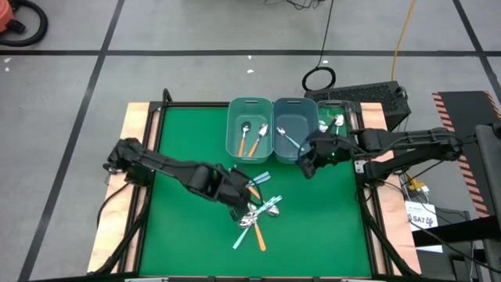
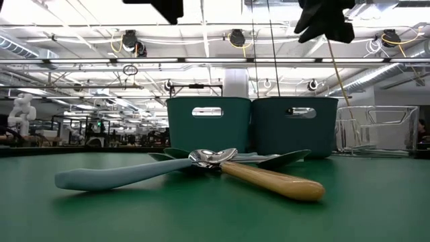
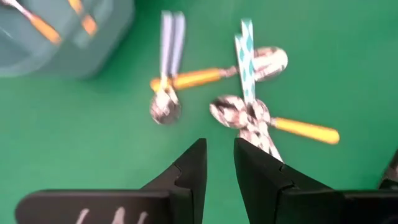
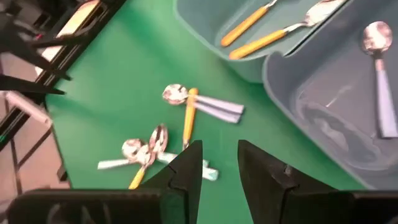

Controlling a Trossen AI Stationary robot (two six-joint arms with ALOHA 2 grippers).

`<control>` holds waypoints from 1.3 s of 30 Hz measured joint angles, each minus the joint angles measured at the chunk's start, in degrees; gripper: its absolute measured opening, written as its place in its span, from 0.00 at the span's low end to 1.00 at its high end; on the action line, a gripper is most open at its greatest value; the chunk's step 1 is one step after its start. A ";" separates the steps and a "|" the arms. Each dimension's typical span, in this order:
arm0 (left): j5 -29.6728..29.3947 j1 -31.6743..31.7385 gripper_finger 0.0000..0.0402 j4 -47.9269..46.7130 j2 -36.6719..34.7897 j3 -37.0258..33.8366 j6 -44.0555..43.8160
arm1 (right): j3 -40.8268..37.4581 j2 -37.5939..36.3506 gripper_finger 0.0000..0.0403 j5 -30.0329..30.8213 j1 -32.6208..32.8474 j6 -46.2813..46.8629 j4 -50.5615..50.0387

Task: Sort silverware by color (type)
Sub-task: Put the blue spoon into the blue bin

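Note:
Several spoons lie in a loose pile (image 1: 257, 210) on the green mat, handles orange, light blue and teal. In the left wrist view I see an orange-handled spoon (image 3: 193, 79), two light blue handles (image 3: 171, 37) and a teal-patterned one (image 3: 247, 56) crossing each other. My left gripper (image 1: 239, 192) (image 3: 219, 155) hovers open and empty just left of the pile. My right gripper (image 1: 309, 160) (image 4: 219, 158) hangs open and empty near the front of the middle bin (image 1: 293, 129). The left bin (image 1: 249, 127) holds two orange-handled spoons (image 4: 261, 28); the middle bin holds a light blue one (image 4: 380, 93).
A clear container (image 1: 333, 121) with green-handled spoons stands right of the two teal bins at the mat's far edge. The low view shows a light blue handle (image 2: 114, 176) and an orange handle (image 2: 275, 181) nearest the camera. Bare green mat (image 1: 188, 227) lies near and left of the pile.

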 joint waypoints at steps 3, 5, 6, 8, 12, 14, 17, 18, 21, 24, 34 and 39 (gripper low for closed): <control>2.51 -1.19 0.22 0.01 2.83 0.00 -4.55 | 0.00 0.00 0.24 -0.14 1.90 -0.52 -0.94; 5.34 -1.76 0.22 0.43 5.03 0.00 -9.10 | 0.00 0.02 0.24 -0.32 3.14 -0.43 -2.70; 6.97 -2.02 0.22 0.91 5.97 0.00 -11.08 | 0.00 0.02 0.24 -0.32 3.85 -0.18 -3.56; 10.10 -2.62 0.22 2.57 7.82 0.00 -13.48 | 0.00 -0.02 0.24 -0.31 5.52 0.63 -4.85; 11.47 -4.25 0.22 7.05 10.82 0.00 -17.72 | 0.00 -0.03 0.24 -0.68 9.88 1.92 -5.89; 11.51 -5.14 0.22 8.71 11.75 0.00 -20.95 | 0.00 -0.24 0.24 -2.46 12.06 1.76 -6.43; 11.55 -6.36 0.22 10.36 12.76 0.00 -24.71 | 0.00 -0.30 0.24 -3.47 15.34 1.85 -6.79; 11.44 -6.80 0.23 10.38 13.01 0.00 -26.28 | 0.00 -0.26 0.24 -3.37 16.38 2.13 -6.99; 10.86 -8.01 0.31 10.28 13.99 0.02 -30.14 | 0.00 -0.26 0.24 -3.36 19.36 2.49 -7.18; 10.76 -9.18 0.43 10.38 15.06 0.02 -32.29 | 0.00 -0.28 0.24 -3.18 22.18 2.56 -7.20; 9.11 -11.84 0.59 10.79 17.20 0.07 -33.74 | 0.00 -0.26 0.24 0.00 29.67 3.93 -7.22; 9.16 -11.61 0.59 12.86 18.04 0.07 -33.25 | 0.00 -0.26 0.24 3.13 31.77 3.46 -7.75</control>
